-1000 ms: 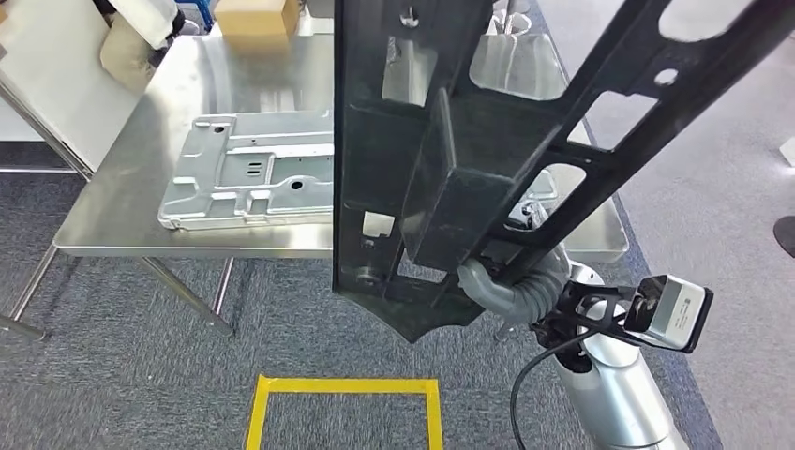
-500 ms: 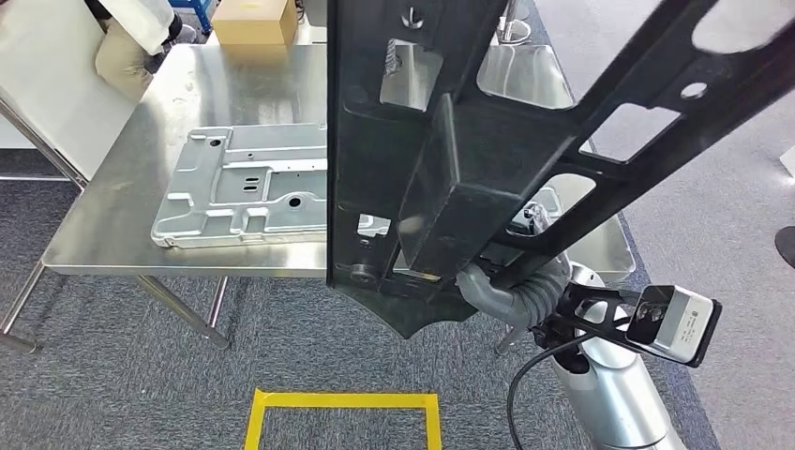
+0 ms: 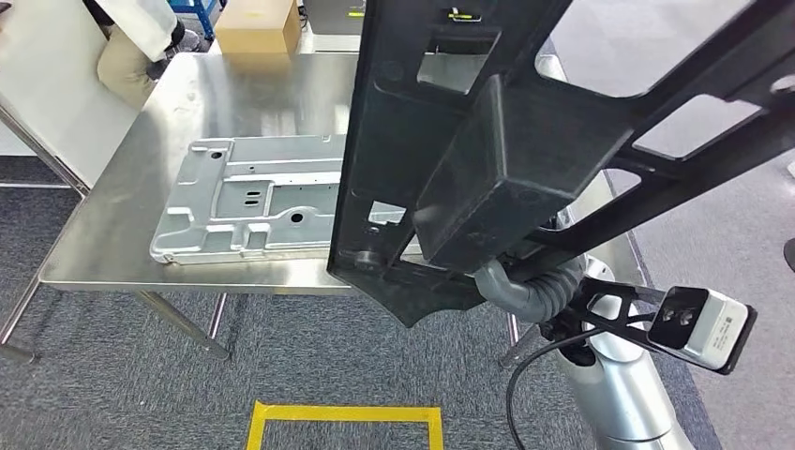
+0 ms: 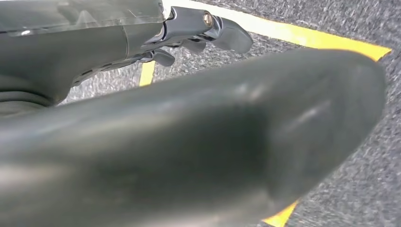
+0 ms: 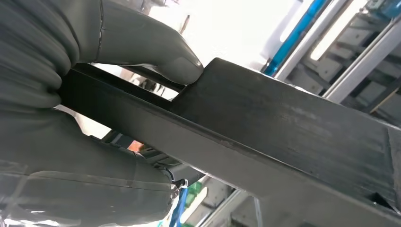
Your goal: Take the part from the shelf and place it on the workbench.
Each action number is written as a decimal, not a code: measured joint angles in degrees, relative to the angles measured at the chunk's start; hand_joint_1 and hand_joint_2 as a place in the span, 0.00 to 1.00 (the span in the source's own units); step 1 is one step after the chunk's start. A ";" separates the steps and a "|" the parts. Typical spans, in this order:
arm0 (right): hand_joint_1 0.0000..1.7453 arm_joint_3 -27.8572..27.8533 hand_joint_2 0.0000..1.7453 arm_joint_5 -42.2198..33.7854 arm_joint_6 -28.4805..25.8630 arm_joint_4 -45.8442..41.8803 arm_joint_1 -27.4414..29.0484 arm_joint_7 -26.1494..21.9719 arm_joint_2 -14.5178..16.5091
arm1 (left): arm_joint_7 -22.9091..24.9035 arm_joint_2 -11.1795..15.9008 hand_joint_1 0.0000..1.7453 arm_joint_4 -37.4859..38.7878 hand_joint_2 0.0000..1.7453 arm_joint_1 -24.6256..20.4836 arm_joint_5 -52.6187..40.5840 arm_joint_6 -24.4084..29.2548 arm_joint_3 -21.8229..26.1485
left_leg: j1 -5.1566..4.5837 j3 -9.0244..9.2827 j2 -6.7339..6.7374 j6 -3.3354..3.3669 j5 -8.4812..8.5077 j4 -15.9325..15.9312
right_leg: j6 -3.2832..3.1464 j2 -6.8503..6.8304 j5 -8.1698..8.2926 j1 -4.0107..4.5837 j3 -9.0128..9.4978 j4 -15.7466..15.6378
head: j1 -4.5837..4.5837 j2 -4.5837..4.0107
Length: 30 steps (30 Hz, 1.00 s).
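Note:
A large black frame part (image 3: pixel 487 159) with cut-out openings and a box-shaped block stands tilted close in front of the head view, hiding much of the workbench (image 3: pixel 187 103). My right hand (image 3: pixel 511 286) grips it at its lower edge, just short of the bench's front edge. In the right wrist view the thumb (image 5: pixel 156 52) and fingers wrap around a black bar of the part (image 5: pixel 293 127). My left hand (image 4: pixel 203 28) hangs over the carpet with its dark fingers apart, holding nothing.
A silver stamped metal panel (image 3: pixel 253 192) lies on the steel workbench, toward its front. A cardboard box (image 3: pixel 258 23) sits at the far edge, and a person (image 3: pixel 131 37) stands at the far left corner. Yellow tape (image 3: pixel 342 412) marks a square on the carpet.
The whole view has shifted as I move closer to the workbench. The black part, still gripped, now sits higher and further right in the picture.

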 joint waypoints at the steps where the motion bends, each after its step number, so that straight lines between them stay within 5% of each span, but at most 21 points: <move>1: 1.00 -0.03 1.00 0.21 -0.15 -0.17 -0.02 -0.15 -0.01 | -0.01 0.01 0.00 -0.01 0.00 -0.01 -0.11 0.02 0.01 | 0.03 0.08 0.07 -0.31 -0.21 0.04 | -0.26 0.04 -0.04 -0.14 0.18 -0.24 | -0.01 0.00; 3: 1.00 -0.06 1.00 0.47 -0.31 -0.79 -0.07 -0.27 -0.02 | -0.04 -0.01 0.00 -0.01 0.00 -0.02 -0.34 0.06 0.02 | 0.07 -0.94 0.22 -0.95 -1.61 2.57 | -0.83 -0.02 -0.19 -0.50 0.81 -0.79 | -0.09 -0.01; 6: 1.00 -0.05 1.00 0.57 -0.34 -1.41 -0.10 -0.32 -0.03 | -0.08 -0.07 0.00 0.00 0.00 0.11 -0.49 0.08 0.02 | 0.42 -7.05 0.30 -1.64 -5.48 13.49 | -1.33 -0.19 -0.82 -0.51 1.64 -0.97 | -0.14 -0.01; 8: 1.00 -0.05 1.00 0.60 -0.34 -1.44 -0.04 -0.31 -0.05 | -0.07 -0.07 0.00 0.00 0.00 0.25 -0.49 0.08 0.02 | 0.57 -9.70 0.32 -1.83 -4.79 16.52 | -1.31 -0.14 -1.38 -0.50 2.34 -0.96 | -0.14 -0.01; 12: 1.00 -0.05 1.00 1.39 -0.83 -2.03 -0.03 -1.04 -0.17 | -0.09 -0.05 0.00 0.00 0.00 0.28 -0.74 0.04 0.03 | 0.46 -5.33 0.39 -1.19 3.67 3.71 | -0.64 0.01 -2.87 -0.39 4.24 -0.91 | -0.14 -0.01; 18: 1.00 0.25 1.00 4.28 -3.15 -5.23 -0.17 -3.38 -1.20 | -0.15 -0.05 0.00 -0.01 0.00 0.23 -1.03 0.00 0.14 | 0.43 -3.53 0.34 0.77 3.41 0.00 | 1.13 -0.07 -4.78 -0.37 3.62 1.01 | 0.09 0.00; 22: 1.00 0.72 1.00 4.32 -3.70 -6.87 -0.45 -2.49 -1.64 | -0.17 0.05 0.00 -0.02 0.00 0.08 -1.09 -0.29 0.20 | 0.37 -2.56 0.35 1.59 2.63 -0.22 | 1.74 -0.08 -9.69 -0.55 -4.65 15.30 | 0.19 0.00; 24: 1.00 0.98 1.00 4.05 -3.91 -7.11 -0.49 -1.94 -1.74 | -0.15 0.08 0.00 -0.01 0.00 0.08 -1.29 -0.45 0.23 | 0.33 -1.69 0.24 1.56 1.99 -0.18 | 1.67 -0.08 -7.23 -0.55 -5.83 15.28 | 0.20 0.00; 27: 1.00 1.30 1.00 3.53 -4.20 -7.36 -0.79 -1.65 -1.85 | -0.08 0.07 0.00 -0.01 0.00 0.06 -1.55 -0.43 0.33 | 0.19 -0.25 0.05 1.07 0.77 -0.05 | 0.88 -0.09 -0.17 -0.35 -1.77 3.89 | 0.22 0.00; 30: 1.00 1.51 1.00 3.29 -4.35 -7.73 -1.07 -1.47 -1.99 | -0.05 0.06 0.00 0.00 0.00 -0.08 -1.92 -0.34 0.42 | 0.02 0.09 0.04 0.15 0.05 -0.04 | 0.12 -0.02 0.49 0.04 -0.31 0.03 | 0.18 -0.01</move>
